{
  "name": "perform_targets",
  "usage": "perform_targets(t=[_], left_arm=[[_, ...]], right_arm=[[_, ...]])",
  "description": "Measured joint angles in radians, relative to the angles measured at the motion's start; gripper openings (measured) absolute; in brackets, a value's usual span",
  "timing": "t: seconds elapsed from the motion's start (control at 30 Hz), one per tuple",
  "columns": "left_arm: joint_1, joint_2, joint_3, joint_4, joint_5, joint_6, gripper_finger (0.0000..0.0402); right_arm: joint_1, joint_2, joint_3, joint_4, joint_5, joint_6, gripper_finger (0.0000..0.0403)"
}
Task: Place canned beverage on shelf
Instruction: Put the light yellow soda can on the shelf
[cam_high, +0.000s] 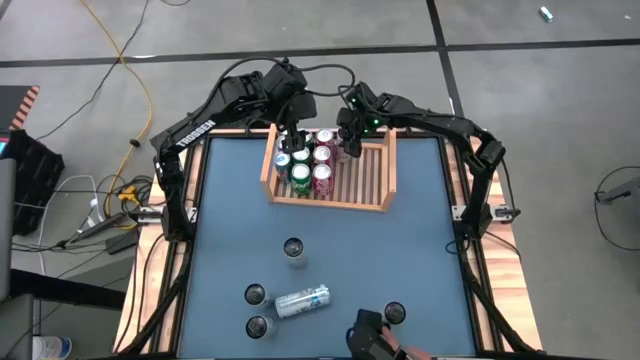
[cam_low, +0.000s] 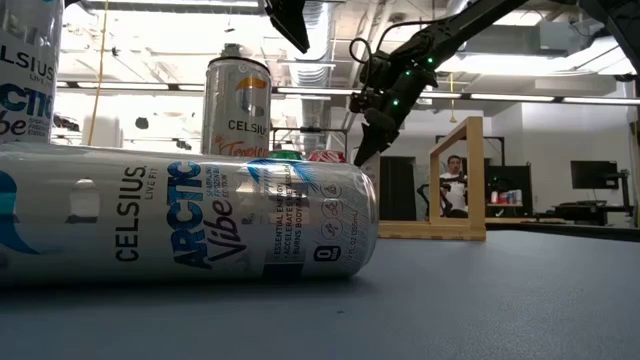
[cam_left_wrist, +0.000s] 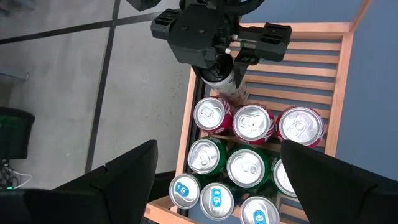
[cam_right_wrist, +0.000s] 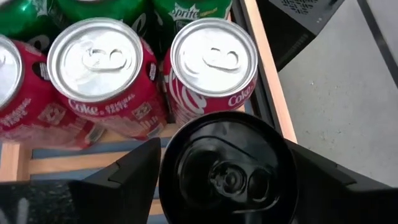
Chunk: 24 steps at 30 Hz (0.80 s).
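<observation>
Aluminium black can (cam_right_wrist: 227, 168): rigid, smooth, slippery; dents if squeezed.
Hold: mid-wall.
Right claw (cam_high: 349, 147): grasping it over shelf (cam_high: 385, 170).
Left claw (cam_high: 288, 138): released.

Black can standing in the wooden shelf, in the right gripper

The black can (cam_right_wrist: 227, 171) with a dark top stands upright between the fingers of the right gripper (cam_high: 350, 140), just beside the red Coke cans (cam_right_wrist: 211, 68) at the far side board. The shelf (cam_high: 385, 175) is light-brown wood with a slatted base and raised side boards; it lies at the far middle of the table and carries rows of blue, green and red cans on its left part.
</observation>
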Motion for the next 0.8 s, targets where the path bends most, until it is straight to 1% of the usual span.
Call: perform_targets(t=[0.23,0.37,0.43,0.53,0.6,0.7,0.8], left_arm=[[0.0,0.0,0.0,0.0,0.0,-0.017,0.0325],[0.0,0.0,0.0,-0.004,0.0,-0.018,0.0325],[0.0,0.0,0.0,-0.012,0.0,-0.018,0.0325],[0.0,0.0,0.0,-0.039,0.006,-0.005,0.0325],[0.0,0.0,0.0,-0.071,0.035,0.014,0.0325],[-0.006,-0.007,0.0,-0.117,0.101,0.022,0.0325],[-0.024,-0.027,-0.001,-0.166,0.189,-0.006,0.0325]], right_arm=[[0.003,0.0,0.0,-0.023,0.001,-0.042,0.0332],[0.012,-0.004,0.006,-0.016,0.03,-0.042,0.0341],[0.014,-0.007,0.033,-0.036,0.031,-0.042,0.0343],[0.013,-0.009,0.105,-0.104,0.032,-0.043,0.0343],[0.007,-0.009,0.17,-0.165,0.033,-0.059,0.0344],[0.006,-0.01,0.278,-0.26,0.034,-0.086,0.0344],[-0.001,-0.01,0.402,-0.375,0.035,-0.12,0.0344]])
